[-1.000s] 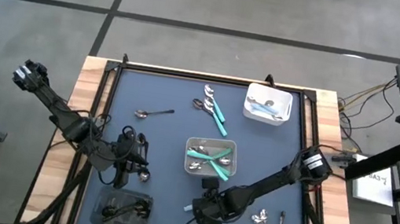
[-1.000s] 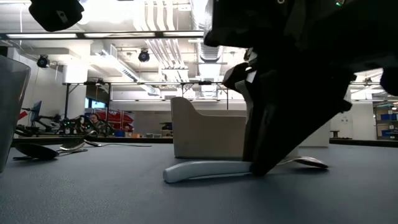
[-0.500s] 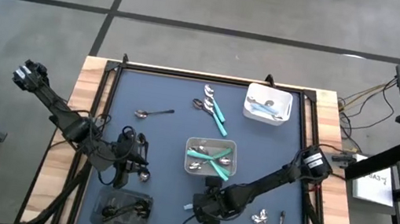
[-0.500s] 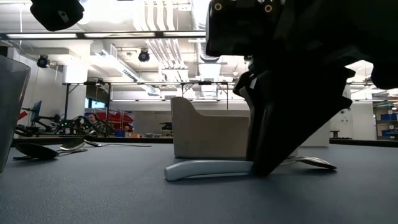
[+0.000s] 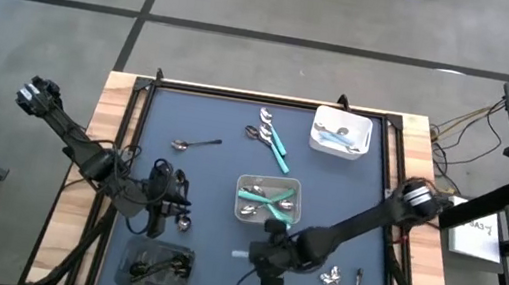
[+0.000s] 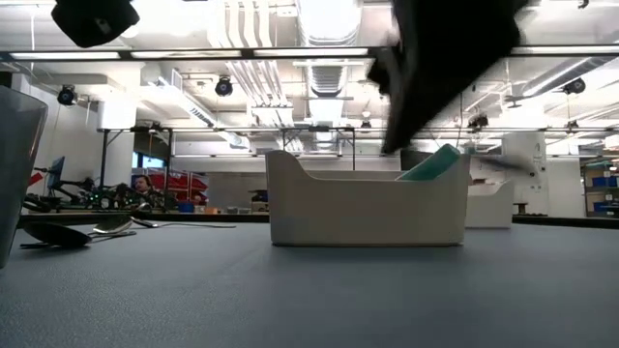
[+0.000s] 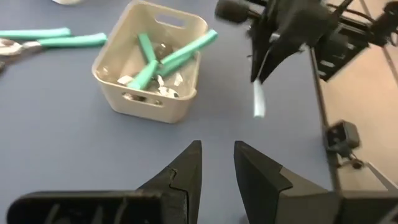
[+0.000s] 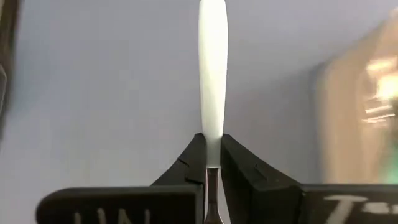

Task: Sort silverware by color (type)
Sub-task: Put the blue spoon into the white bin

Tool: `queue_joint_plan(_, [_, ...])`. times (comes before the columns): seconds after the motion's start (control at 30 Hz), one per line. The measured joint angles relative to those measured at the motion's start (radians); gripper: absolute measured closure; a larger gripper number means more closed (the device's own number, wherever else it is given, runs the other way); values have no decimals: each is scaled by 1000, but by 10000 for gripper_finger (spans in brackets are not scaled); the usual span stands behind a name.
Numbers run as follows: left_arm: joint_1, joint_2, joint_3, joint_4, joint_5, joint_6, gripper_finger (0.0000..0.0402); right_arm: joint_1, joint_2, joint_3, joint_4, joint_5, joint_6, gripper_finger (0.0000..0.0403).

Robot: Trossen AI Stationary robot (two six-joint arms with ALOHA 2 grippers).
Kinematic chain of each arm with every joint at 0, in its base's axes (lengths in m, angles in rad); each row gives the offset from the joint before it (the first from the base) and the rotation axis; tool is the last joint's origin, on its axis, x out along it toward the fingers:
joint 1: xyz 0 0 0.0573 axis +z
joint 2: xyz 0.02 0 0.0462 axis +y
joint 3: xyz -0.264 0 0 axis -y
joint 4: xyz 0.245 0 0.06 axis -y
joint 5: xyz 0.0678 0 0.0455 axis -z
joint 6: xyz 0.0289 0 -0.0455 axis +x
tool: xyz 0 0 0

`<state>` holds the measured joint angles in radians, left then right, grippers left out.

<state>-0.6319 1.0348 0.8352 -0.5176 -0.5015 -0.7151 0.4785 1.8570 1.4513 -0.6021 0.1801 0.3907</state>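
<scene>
Table (image 5: 209, 176): dark-blue mat, wood edges. On it: grey tray (image 5: 267, 200), white tray (image 5: 341, 133), dark tray (image 5: 155, 267), loose silverware (image 5: 271, 133).

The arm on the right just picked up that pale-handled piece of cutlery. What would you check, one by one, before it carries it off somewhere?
1. Grip: right gripper shut on the pale-handled utensil - ok.
2. Lifted off the table: in the left wrist view the utensil hangs from the gripper above the mat - ok.
3. Which kind it is, spoon or fork: head hidden behind the fingers - cannot tell.
4. Matching tray: the white tray at the far right corner holds pale-handled pieces - ok.
5. Nearby grey tray holds teal-handled pieces, so wrong place for this one - ok to avoid.
6. Left gripper waits over the table's left side, away from the path - ok.
</scene>
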Motion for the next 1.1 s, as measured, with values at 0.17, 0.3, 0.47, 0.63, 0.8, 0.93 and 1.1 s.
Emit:
queue_joint_plan(0.17, [26, 2, 0, -1, -17, 0, 325, -46, -119, 0, -153, 169, -2, 388])
queue_joint_plan(0.3, [66, 4, 0, -1, -21, 19, 325, -121, -204, 0, -339, 264, -3, 388])
queue_joint_plan(0.47, [128, 4, 0, 4, -21, 47, 325, -304, -284, -11, -521, 275, -79, 388])
queue_joint_plan(0.63, [194, 1, 12, 2, -12, 71, 325, -581, -356, -76, -538, 259, -275, 389])
queue_joint_plan(0.8, [247, 0, 36, -8, -13, 66, 325, -929, -402, -207, -501, 99, -418, 389])
queue_joint_plan(0.93, [289, 0, 40, -17, -59, 18, 325, -1151, -414, -316, -377, 19, -466, 389])
queue_joint_plan(1.1, [359, 4, 42, -16, -145, -8, 325, -1288, -417, -387, -210, -6, -556, 355])
